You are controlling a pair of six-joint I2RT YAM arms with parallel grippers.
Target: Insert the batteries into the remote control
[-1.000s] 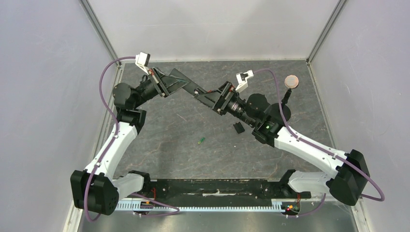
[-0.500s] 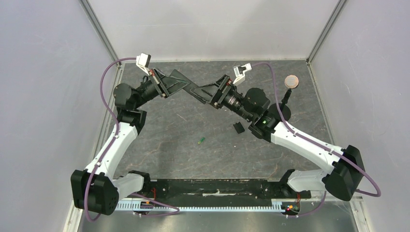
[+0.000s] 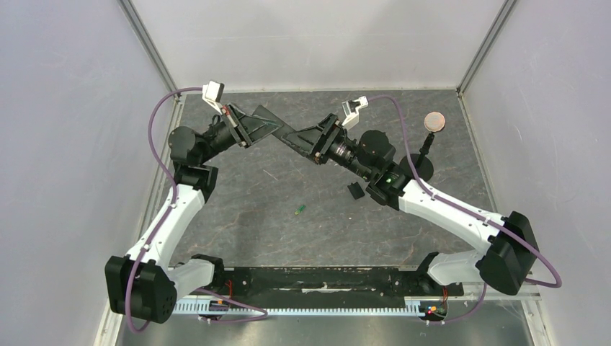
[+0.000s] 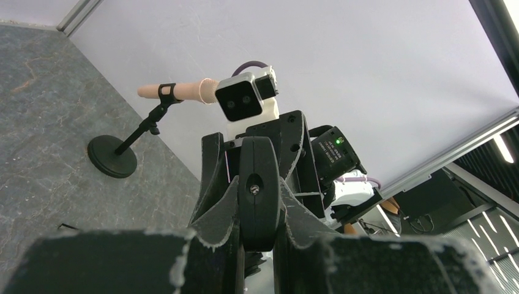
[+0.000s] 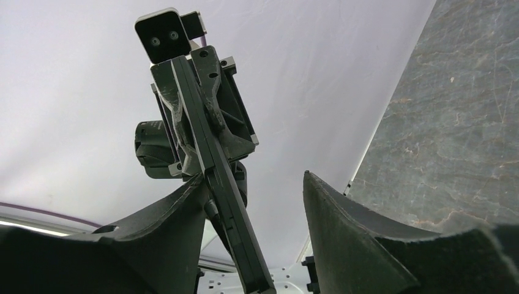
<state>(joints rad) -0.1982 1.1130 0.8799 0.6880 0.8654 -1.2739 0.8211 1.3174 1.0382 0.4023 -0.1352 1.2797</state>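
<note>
Top external, arms meeting far centre, left tool [image 3: 277, 128] clamped on remote control [image 5: 227, 205], right tool [image 5: 254, 179] part-open around it.

The remote control [image 5: 229, 214] is showing smooth, matt black plastic. Below it, the table [image 3: 238, 209] is looking like matt grey stone with pale veins. Flanking the remote control, the right gripper [image 5: 252, 179] is presenting 2 fingers [image 5: 349, 239] of grainy black material with rough, fuzzy edges. Right of the remote control, the stand [image 4: 111, 156] is showing a matt black base and a smooth tan rod [image 3: 434, 121]. The arm shells [image 3: 450, 215] are showing smooth white plastic.
</note>
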